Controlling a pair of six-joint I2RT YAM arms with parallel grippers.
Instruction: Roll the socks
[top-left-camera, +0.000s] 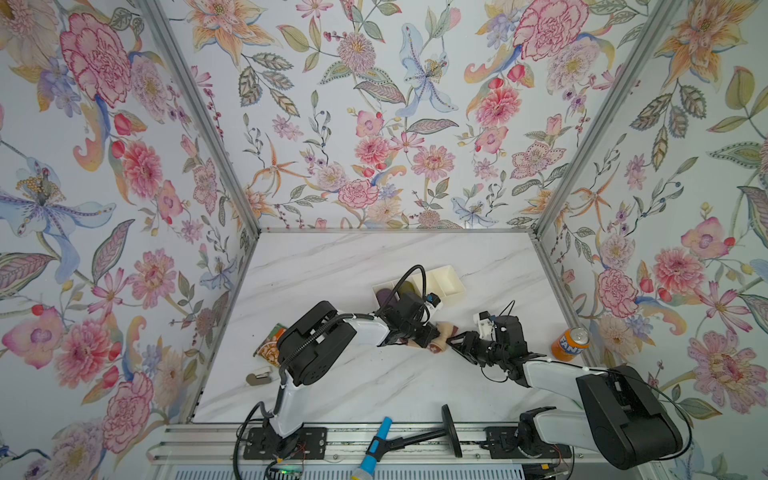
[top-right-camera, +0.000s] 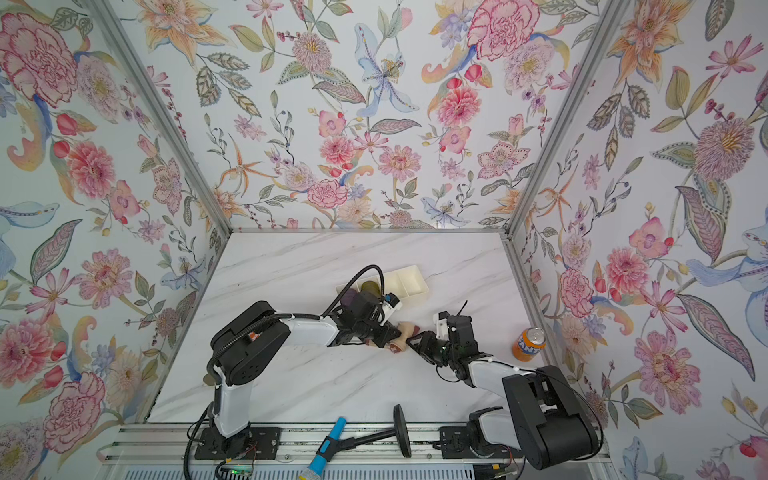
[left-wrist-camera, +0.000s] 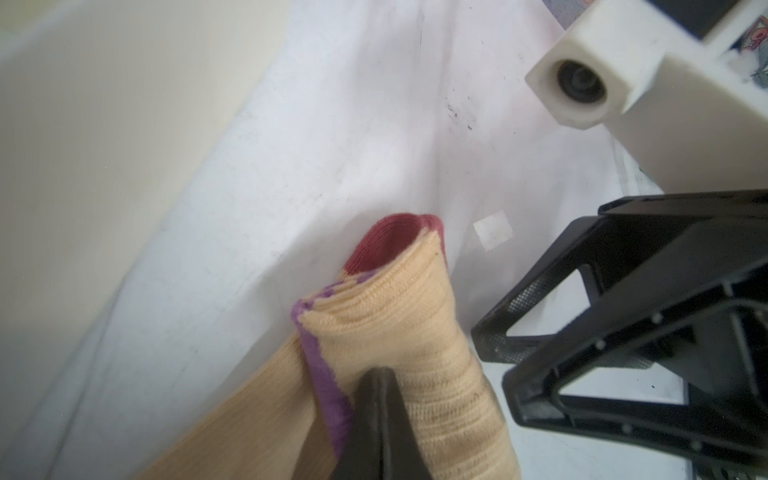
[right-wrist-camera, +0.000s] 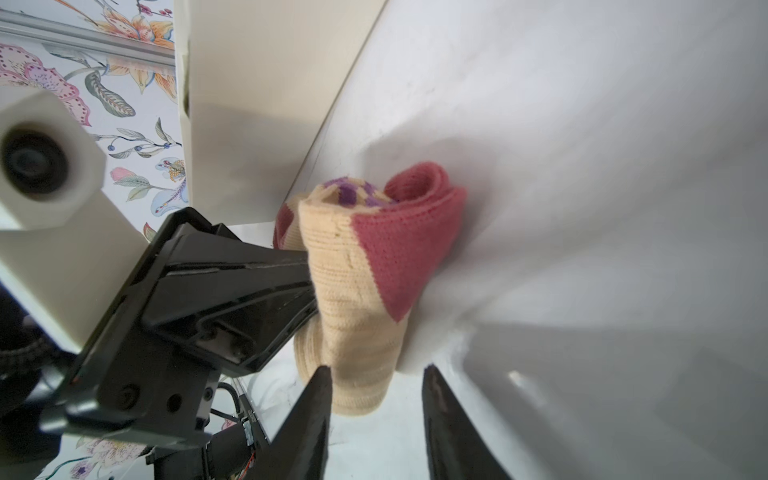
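reaching in from the near edge, both arms bend toward mid-table. the left gripper is clamped on the half-rolled socks there; the right gripper, jaws apart, points at them from just beside. beyond sits a white tray.

We see a white marble-veined tabletop, a cream divided plastic tray at centre, peach-tan ribbed socks just below it, an orange soda can at right, a colourful snack packet at left.
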